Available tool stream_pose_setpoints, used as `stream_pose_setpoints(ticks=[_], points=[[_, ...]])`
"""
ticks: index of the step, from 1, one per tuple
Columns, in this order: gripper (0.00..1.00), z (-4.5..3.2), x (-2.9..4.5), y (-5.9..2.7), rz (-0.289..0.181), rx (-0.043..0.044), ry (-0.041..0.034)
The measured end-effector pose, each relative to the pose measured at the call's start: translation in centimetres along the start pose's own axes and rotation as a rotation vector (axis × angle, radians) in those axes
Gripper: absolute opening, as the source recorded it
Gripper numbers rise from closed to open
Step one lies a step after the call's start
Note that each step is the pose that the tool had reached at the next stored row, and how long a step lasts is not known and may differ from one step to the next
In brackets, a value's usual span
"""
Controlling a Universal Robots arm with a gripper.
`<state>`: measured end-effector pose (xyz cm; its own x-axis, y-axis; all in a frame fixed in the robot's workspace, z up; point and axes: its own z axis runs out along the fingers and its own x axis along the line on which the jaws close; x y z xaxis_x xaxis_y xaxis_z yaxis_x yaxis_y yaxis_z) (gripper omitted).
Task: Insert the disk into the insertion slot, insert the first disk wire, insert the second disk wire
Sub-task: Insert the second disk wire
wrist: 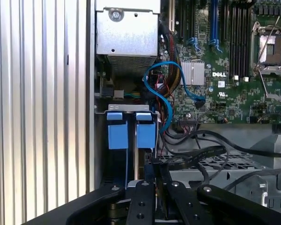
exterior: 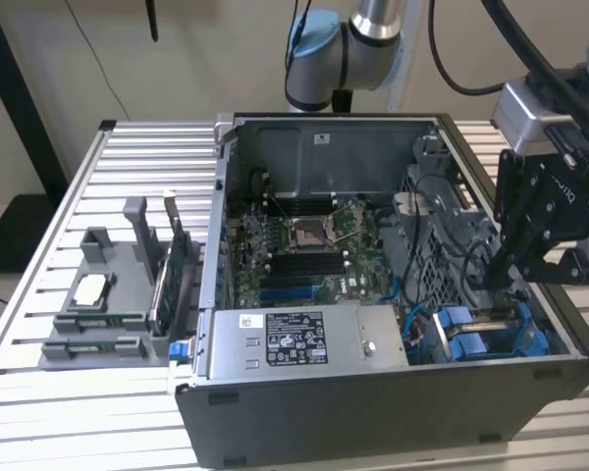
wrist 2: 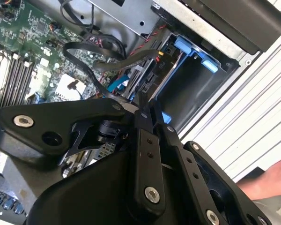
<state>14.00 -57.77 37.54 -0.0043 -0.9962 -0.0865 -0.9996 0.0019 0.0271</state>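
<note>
Near the worktop edge on the exterior view's left: a grey tray with small parts slotted into it. Next along, filling the middle and reaching toward the worktop's edge on the exterior view's right: an open dark-grey case, lying on its side. Inside, along the front wall, a grey power box with a white sticker; behind it, the green board. Then blue cables curling between box and bay.

At the case's front corner on the exterior view's right: the slot, with the disk seated in it (blue carrier tabs facing up, side by side in the first wrist view).

Directly above the disk's inner end: the black gripper, reaching down into the case, fingers pressed together at the tips. Pinched between them, as far as both wrist views show, the end of a black wire, held close over the disk's rear edge; whether plugged in, cannot tell.

Beyond the case, over the worktop slats in the second wrist view: a person's hand.
</note>
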Motion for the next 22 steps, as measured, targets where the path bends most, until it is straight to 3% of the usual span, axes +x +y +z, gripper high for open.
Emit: stream_pose_setpoints(ticks=[7, 22], points=[[0.16, 0.97, 0.08, -0.31, 0.000, 0.0029, 0.0001], [0.16, 2.84, 0.24, -1.04, -0.002, 0.0242, 0.0002]])
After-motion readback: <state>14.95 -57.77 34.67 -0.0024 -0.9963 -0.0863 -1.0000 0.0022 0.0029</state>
